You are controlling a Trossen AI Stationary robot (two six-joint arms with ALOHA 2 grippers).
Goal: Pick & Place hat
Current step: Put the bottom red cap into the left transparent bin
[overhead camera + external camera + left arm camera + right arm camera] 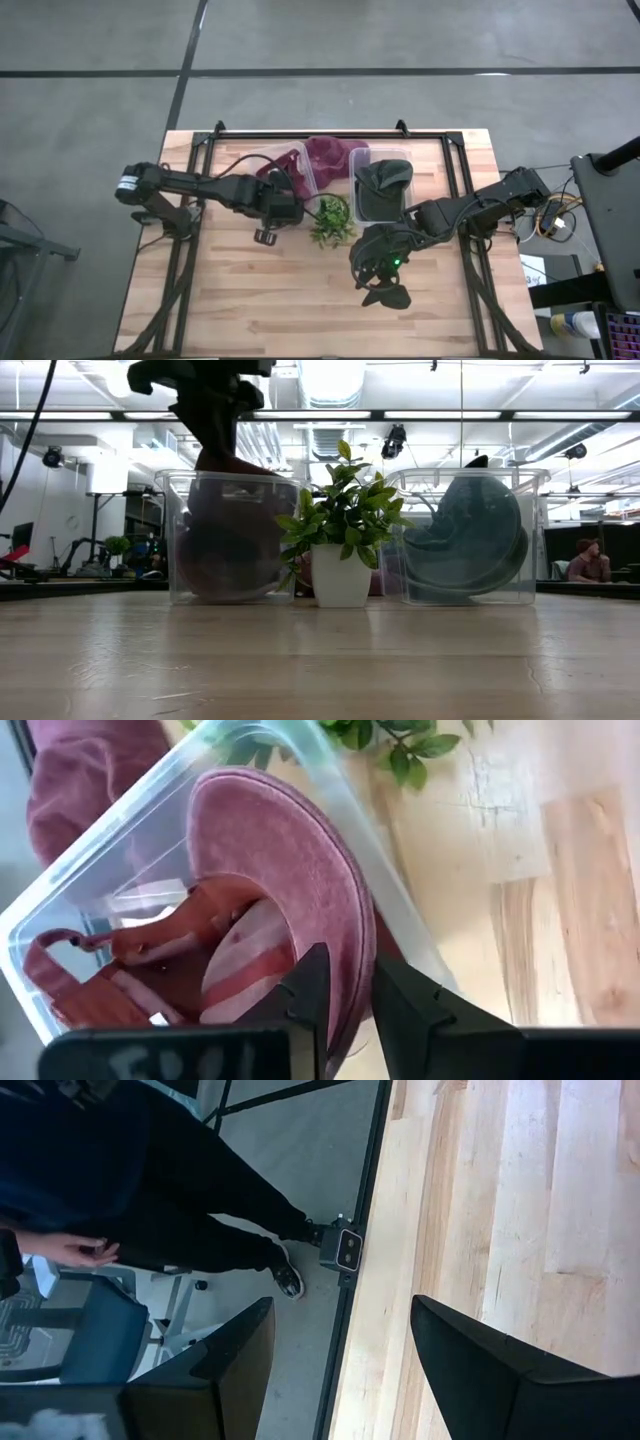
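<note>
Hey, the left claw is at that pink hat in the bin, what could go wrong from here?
The left claw straddles the brim of the pink hat, which stands over the rim of the clear bin; the hat may tip out once released. The potted plant stands close beside that bin, so the withdrawing arm might knock it.

A robotics lab or open workshop hall: a butcher-block counter (250, 290) on a black metal frame stands on grey concrete floor (90, 100), under fluorescent ceiling strips (330, 412), with a seated person (590, 560) behind.
</note>
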